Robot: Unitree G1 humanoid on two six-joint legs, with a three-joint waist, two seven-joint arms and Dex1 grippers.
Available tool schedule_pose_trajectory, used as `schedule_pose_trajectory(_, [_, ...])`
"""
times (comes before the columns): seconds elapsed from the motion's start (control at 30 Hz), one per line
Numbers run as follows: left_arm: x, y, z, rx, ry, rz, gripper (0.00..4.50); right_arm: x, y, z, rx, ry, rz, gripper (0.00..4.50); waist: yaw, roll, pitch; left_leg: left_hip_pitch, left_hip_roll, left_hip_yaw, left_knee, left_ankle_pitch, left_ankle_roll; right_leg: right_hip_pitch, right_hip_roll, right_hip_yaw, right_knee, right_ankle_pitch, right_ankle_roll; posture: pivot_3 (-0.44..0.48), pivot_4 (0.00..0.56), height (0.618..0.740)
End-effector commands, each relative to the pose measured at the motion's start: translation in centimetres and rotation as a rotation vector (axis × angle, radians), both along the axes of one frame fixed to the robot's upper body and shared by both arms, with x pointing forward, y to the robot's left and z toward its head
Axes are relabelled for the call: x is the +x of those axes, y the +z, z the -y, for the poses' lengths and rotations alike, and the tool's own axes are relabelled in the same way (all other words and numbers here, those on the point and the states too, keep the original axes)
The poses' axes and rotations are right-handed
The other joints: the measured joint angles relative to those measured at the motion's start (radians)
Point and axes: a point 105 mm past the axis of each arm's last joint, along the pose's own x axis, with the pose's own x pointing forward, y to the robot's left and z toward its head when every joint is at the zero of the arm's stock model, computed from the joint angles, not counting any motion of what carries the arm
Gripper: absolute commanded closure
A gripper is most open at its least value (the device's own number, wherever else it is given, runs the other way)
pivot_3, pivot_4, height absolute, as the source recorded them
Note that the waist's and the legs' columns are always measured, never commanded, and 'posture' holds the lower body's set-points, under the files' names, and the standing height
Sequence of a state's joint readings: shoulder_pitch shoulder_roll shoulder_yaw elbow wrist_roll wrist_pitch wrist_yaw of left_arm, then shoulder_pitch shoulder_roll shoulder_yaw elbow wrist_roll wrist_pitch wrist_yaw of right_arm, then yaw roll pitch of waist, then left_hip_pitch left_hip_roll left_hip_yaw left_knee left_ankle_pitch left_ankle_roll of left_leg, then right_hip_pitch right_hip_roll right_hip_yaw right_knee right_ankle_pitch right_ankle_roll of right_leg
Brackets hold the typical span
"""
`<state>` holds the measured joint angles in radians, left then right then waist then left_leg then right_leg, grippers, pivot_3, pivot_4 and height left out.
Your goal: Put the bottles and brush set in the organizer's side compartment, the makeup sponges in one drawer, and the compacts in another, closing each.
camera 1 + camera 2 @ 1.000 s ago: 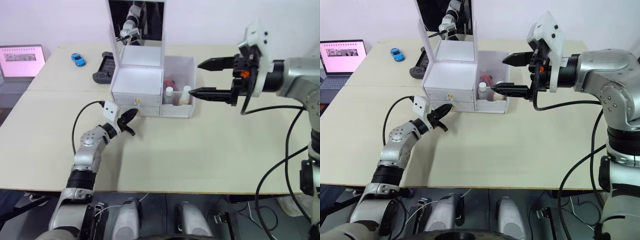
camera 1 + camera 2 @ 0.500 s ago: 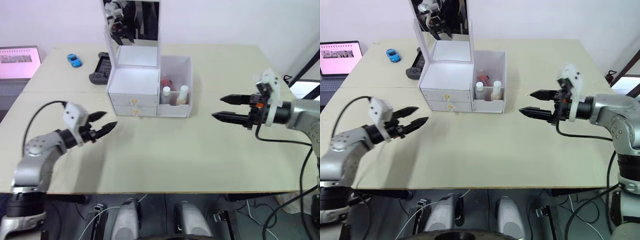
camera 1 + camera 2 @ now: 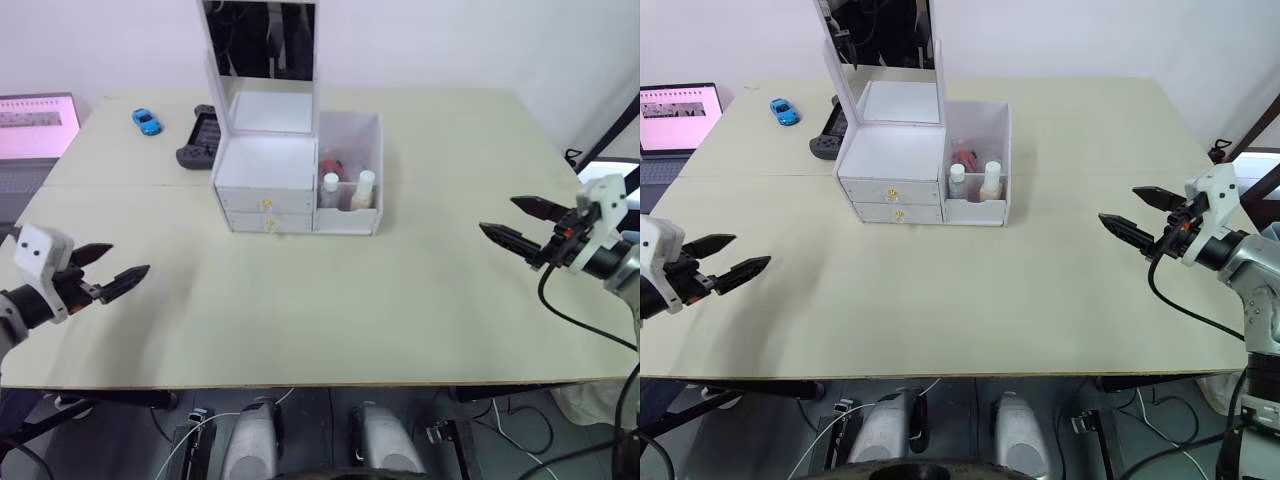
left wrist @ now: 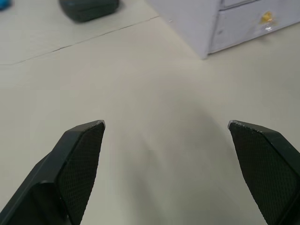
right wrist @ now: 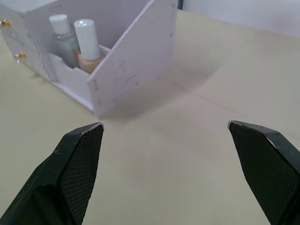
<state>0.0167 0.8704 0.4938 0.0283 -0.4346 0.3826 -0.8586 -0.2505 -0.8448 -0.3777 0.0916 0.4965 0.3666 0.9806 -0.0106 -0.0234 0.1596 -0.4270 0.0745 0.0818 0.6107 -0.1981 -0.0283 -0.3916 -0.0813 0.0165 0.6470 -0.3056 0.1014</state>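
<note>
Both my grippers hanging wide open over the table (image 3: 400, 300), nothing in either one.

Organizer (image 3: 268, 170) sits well ahead of me, between the two arms, both drawers (image 3: 266, 204) shut with their little gold knobs facing me. Its side compartment (image 3: 352, 160) is on the side nearer my right gripper (image 3: 518, 221), with two white-capped bottles (image 5: 77, 40) standing upright in the front slot and something red tucked behind them, can't make out what. My left gripper (image 3: 108, 270) is empty too, fingers spread, well off from the organizer over the table's left side.
</note>
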Motion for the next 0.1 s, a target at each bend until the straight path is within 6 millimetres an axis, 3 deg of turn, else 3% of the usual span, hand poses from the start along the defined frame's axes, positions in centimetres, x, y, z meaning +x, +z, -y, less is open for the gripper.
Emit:
schedule_pose_trajectory(0.03, [0.91, 1.53, -0.04, 0.093, 0.005, 0.079, 0.07, 0.04, 0.16, -0.24, -0.069, 0.018, 0.050, 0.00, -0.001, 0.000, 0.000, 0.000, 0.000, 0.000, 0.000, 0.000, 0.000, 0.000, 0.000, 0.000, 0.000, 0.000, 0.000, 0.000, 0.150, 0.737])
schedule_pose_trajectory(0.1, [0.95, 1.77, 0.38, 0.069, -0.028, 0.089, 0.07, 0.18, -0.03, -0.41, -0.076, 0.022, 0.058, 0.00, -0.002, 0.000, 0.000, 0.000, 0.000, 0.000, 0.000, 0.000, 0.000, 0.000, 0.000, 0.000, 0.000, 0.000, 0.000, 0.000, 0.150, 0.737])
